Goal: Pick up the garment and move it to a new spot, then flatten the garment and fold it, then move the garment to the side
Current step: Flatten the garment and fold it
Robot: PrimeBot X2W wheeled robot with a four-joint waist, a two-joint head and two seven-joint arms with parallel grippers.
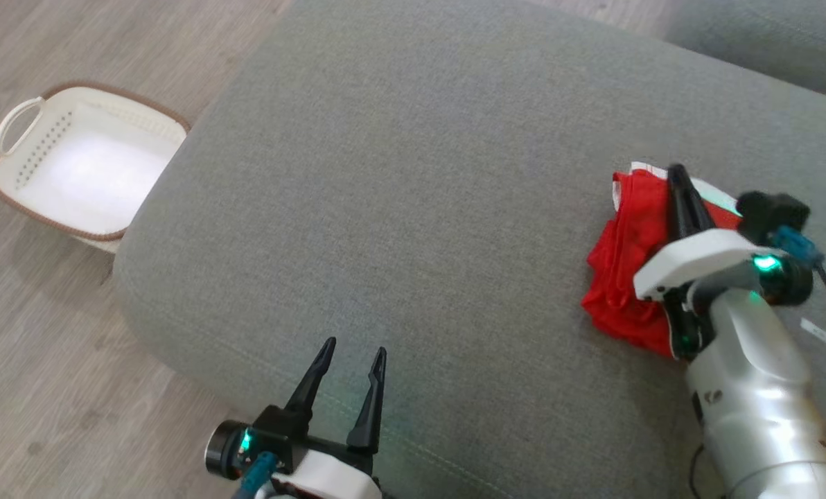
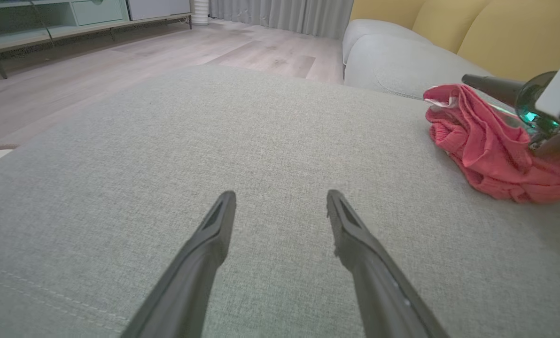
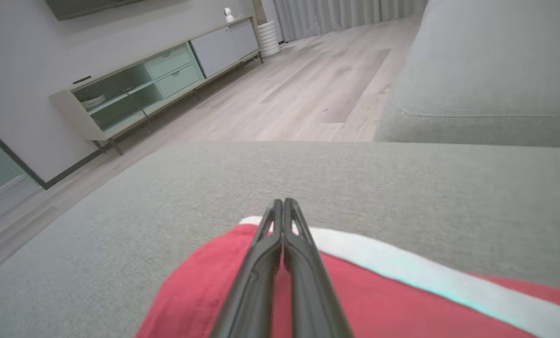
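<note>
At the far left a white basket (image 1: 87,173) sits on the floor (image 1: 39,360) beside the grey cushion (image 1: 413,173). My left end effector (image 1: 355,346) hovers over the cushion's near edge, fingers spread wide, released and grasping nothing. Toward the right of the cushion the garment (image 1: 621,256) lies in a rumpled, folded red bundle, with a white band (image 3: 378,258) along its far edge. My right end effector (image 1: 678,173) lies across the top of the bundle, fingers clenched tight together and tips reaching the band. I cannot tell whether any cloth is pinched between them. I judge this to be near the end, the last fold or the move to the side, with the garment already folded into a packet. Next I would raise the right arm slowly and watch whether the fabric comes up with it. If it does, I'd carry it to the side. If it slips, I'd open and bite deeper.
</note>
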